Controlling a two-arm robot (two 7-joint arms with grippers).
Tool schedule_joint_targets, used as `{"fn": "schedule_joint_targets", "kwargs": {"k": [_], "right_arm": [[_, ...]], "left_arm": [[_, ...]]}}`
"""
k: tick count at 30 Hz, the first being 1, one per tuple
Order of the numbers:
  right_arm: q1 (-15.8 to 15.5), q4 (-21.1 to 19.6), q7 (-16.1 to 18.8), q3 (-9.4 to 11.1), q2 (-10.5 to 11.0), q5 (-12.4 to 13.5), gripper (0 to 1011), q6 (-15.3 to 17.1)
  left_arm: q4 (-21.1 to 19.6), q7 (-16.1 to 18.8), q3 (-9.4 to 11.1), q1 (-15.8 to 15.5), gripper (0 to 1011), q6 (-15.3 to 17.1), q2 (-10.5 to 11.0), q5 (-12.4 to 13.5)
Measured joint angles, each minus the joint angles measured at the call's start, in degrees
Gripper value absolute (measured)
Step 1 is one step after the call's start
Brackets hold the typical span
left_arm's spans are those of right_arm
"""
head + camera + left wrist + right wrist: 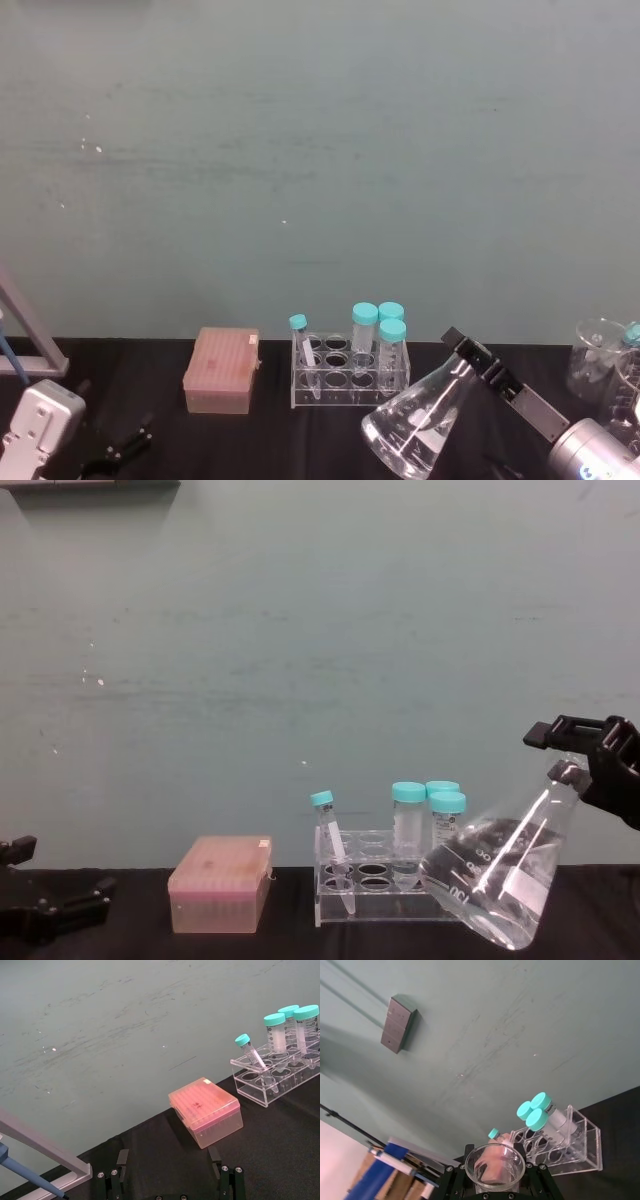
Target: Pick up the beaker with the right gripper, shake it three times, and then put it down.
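Observation:
The beaker (497, 882) is a clear conical flask with liquid in it. It hangs tilted in front of the tube rack, its wide base swung down toward the left and its neck up to the right. My right gripper (582, 748) is shut on the neck just under the flared rim. In the head view the beaker (420, 420) and right gripper (468, 362) sit at the lower right. The right wrist view looks down onto the beaker's rim (495, 1166) between the fingers (454, 1176). My left gripper (170, 1180) rests open at the lower left of the table (300, 945).
A clear rack (350, 375) with several teal-capped tubes stands mid-table, just behind the flask. A pink tip box (222, 370) lies left of it. More glassware (600, 360) stands at the far right. A pipette stand (25, 340) is at the far left.

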Motion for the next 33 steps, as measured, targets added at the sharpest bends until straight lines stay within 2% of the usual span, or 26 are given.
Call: {"fn": "schedule_joint_targets", "kwargs": {"k": [3, 6, 10, 13, 14, 17, 18, 19, 20, 23, 24, 25, 28, 29, 31, 32, 33], "right_arm": [[-0.17, -0.16, -0.4, 0.37, -0.48, 1.59, 478, 0.71], [-0.43, -0.32, -1.12, 1.01, -1.37, 4.43, 478, 1.9], [-0.47, -0.32, -1.73, 1.36, -1.86, 6.49, 478, 2.61], [-0.35, -0.2, -1.56, 0.76, -1.23, 5.99, 478, 2.12], [-0.23, -0.12, -1.2, 0.24, -0.65, 5.05, 478, 1.47], [0.56, 0.5, 2.26, -3.04, 3.0, -1.35, 478, -2.97], [1.5, 1.07, 5.22, -5.84, 6.28, -7.26, 478, -7.1], [1.5, 1.07, 5.22, -5.84, 6.28, -7.26, 478, -7.1], [2.18, 1.53, 6.7, -7.72, 8.5, -10.97, 478, -9.75], [3.32, 2.22, 8.32, -10.3, 11.57, -16.99, 478, -14.07], [4.08, 2.66, 8.97, -12.06, 13.65, -21.28, 478, -17.12], [4.83, 2.93, 9.18, -13.63, 15.52, -25.12, 478, -19.71], [6.01, 3.21, 9.07, -15.98, 18.22, -31.78, 478, -23.41], [6.68, 3.32, 8.67, -17.15, 19.72, -35.89, 478, -25.48], [7.28, 3.45, 7.98, -18.23, 20.97, -40.55, 478, -27.78], [7.48, 3.51, 7.68, -18.62, 21.45, -42.02, 478, -28.5], [8.02, 3.63, 6.66, -19.35, 22.48, -46.28, 478, -30.5]], "left_arm": [[0.0, 0.0, 0.0, 0.0, 1000, 0.0, 0.0, 0.0], [0.0, 0.0, 0.0, 0.0, 1000, 0.0, 0.0, 0.0], [0.0, 0.0, 0.0, 0.0, 1000, 0.0, 0.0, 0.0], [0.0, 0.0, 0.0, 0.0, 1000, 0.0, 0.0, 0.0], [0.0, 0.0, 0.0, 0.0, 1000, 0.0, 0.0, 0.0], [0.0, 0.0, 0.0, 0.0, 1000, 0.0, 0.0, 0.0], [0.0, 0.0, 0.0, 0.0, 1000, 0.0, 0.0, 0.0], [0.0, 0.0, 0.0, 0.0, 1000, 0.0, 0.0, 0.0], [0.0, 0.0, 0.0, 0.0, 1000, 0.0, 0.0, 0.0], [0.0, 0.0, 0.0, 0.0, 1000, 0.0, 0.0, 0.0], [0.0, 0.0, 0.0, 0.0, 1000, 0.0, 0.0, 0.0], [0.0, 0.0, 0.0, 0.0, 1000, 0.0, 0.0, 0.0], [0.0, 0.0, 0.0, 0.0, 1000, 0.0, 0.0, 0.0], [0.0, 0.0, 0.0, 0.0, 1000, 0.0, 0.0, 0.0], [0.0, 0.0, 0.0, 0.0, 1000, 0.0, 0.0, 0.0], [0.0, 0.0, 0.0, 0.0, 1000, 0.0, 0.0, 0.0], [0.0, 0.0, 0.0, 0.0, 1000, 0.0, 0.0, 0.0]]}}
